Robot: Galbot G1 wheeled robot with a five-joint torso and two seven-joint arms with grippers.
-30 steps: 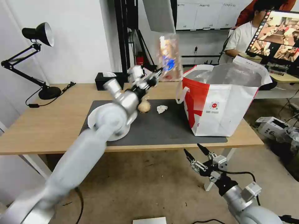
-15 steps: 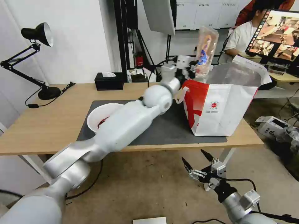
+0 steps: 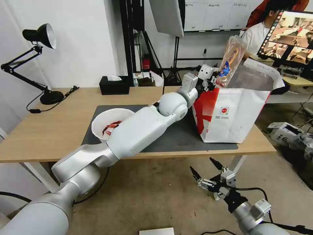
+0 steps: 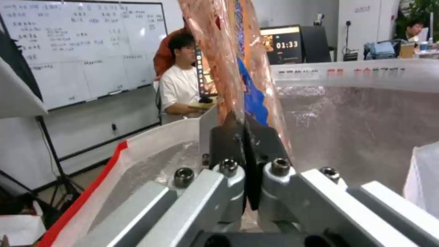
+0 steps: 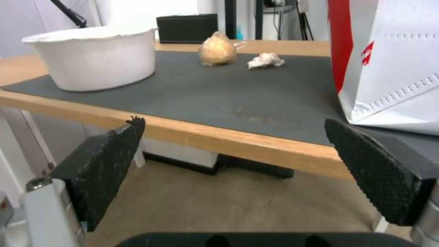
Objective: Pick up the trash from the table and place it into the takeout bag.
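— Where's your load against the bag right now?

— Your left gripper is clenched on the lower edge of a clear plastic package with orange and blue printing. The package stands almost on end, its long axis running up toward one o'clock in the head view. It sits at the near-left rim of the large white takeout bag with the red side panel and silver foil lining — over the mouth, not yet down in it.

— So which way is the opening from the gripper?

— Below and toward three o'clock. In the left wrist view the foil wall spreads just behind the package, so I judge a short carry inward would clear the rim.

— And your other arm?

— Your right gripper hangs below the table edge at six o'clock, fingers spread, holding nothing. The left is the nearer one.
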